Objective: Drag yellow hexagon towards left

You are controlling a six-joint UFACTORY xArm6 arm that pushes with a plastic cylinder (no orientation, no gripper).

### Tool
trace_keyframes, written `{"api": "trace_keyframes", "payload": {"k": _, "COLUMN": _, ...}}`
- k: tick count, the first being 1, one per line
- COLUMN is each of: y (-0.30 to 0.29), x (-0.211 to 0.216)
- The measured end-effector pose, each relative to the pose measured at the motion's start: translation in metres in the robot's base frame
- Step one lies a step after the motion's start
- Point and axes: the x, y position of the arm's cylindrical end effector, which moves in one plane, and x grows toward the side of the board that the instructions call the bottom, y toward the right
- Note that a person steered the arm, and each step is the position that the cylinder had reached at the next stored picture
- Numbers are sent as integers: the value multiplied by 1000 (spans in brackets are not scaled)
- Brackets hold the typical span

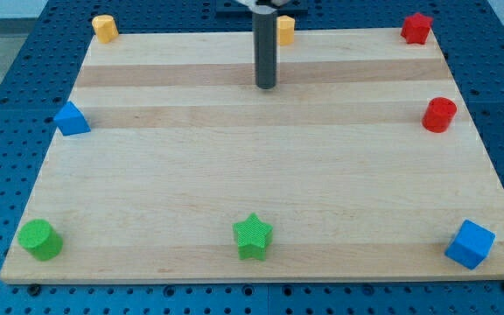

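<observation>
Plainly, you have no pincer on this arm: it ends in a straight dark rod, so nothing opens or shuts and nothing is held. My tip [265,86] rests on the pale wooden table [252,175], a little below the middle of its top edge and touching no block.

The relation that matters lies just beyond it. The nearer yellow block [286,31] sits at the top edge, above my tip and slightly to the view's right, half hidden behind the rod. Its outline cannot be made out fully. I judge it to be the yellow hexagon you mean, since the other yellow block [104,27] already sits at the top left corner with no room further left.

Because the nearer one lies up and right of my tip, a leftward push needs contact on its right face. You would therefore steer round to that side first, and its place on the very edge leaves little room above it.

Further out, the red star block [416,28] holds the top right corner, well apart.
</observation>
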Motion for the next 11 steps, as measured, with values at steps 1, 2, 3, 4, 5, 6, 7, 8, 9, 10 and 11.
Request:
{"api": "trace_keyframes", "payload": {"k": 1, "y": 21, "x": -26}}
{"api": "trace_keyframes", "payload": {"k": 2, "y": 59, "x": -45}}
{"api": "trace_keyframes", "payload": {"k": 3, "y": 89, "x": -69}}
{"api": "trace_keyframes", "payload": {"k": 4, "y": 101, "x": -122}}
{"api": "trace_keyframes", "payload": {"k": 5, "y": 96, "x": -127}}
{"api": "trace_keyframes", "payload": {"k": 6, "y": 80, "x": -126}}
{"api": "trace_keyframes", "payload": {"k": 7, "y": 68, "x": -127}}
{"api": "trace_keyframes", "payload": {"k": 8, "y": 55, "x": -126}}
{"api": "trace_keyframes", "payload": {"k": 9, "y": 30, "x": -127}}
{"api": "trace_keyframes", "payload": {"k": 10, "y": -1, "x": -127}}
{"api": "trace_keyframes", "payload": {"k": 11, "y": -31, "x": -126}}
